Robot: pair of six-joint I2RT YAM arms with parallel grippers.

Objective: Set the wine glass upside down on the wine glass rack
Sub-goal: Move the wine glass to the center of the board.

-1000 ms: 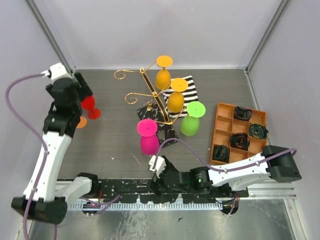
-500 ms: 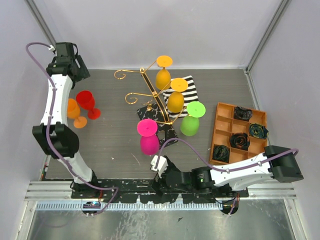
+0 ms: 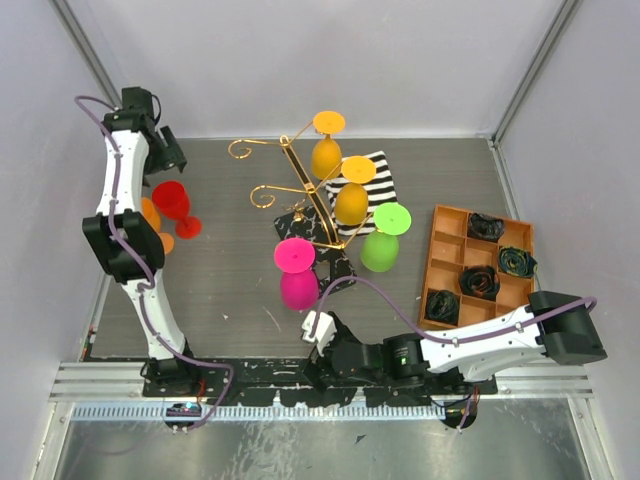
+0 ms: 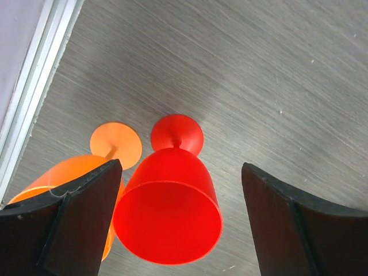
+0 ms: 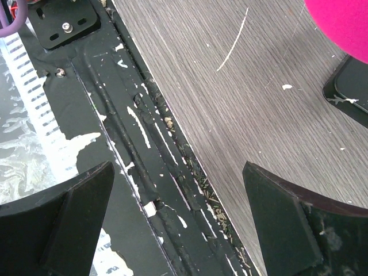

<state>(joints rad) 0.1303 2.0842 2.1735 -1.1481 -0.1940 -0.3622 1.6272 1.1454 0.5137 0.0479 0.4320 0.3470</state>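
Far left, our left hand (image 4: 184, 201) hovers wide open, nothing in it, right above the red wine glass (image 4: 169, 218). That glass stands upright on the desk (image 3: 230, 280), just beside an orange glass (image 4: 54, 184). Mid-desk: gold wine glass rack (image 3: 300, 185) w/ 4 glasses upside down around it. Our right hand (image 5: 178, 218) sits low by the near edge, wide open & empty

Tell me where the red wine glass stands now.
In the top view the red wine glass stands upright on the left side of the table, beside the orange wine glass; the left wrist view shows it below the open left hand.
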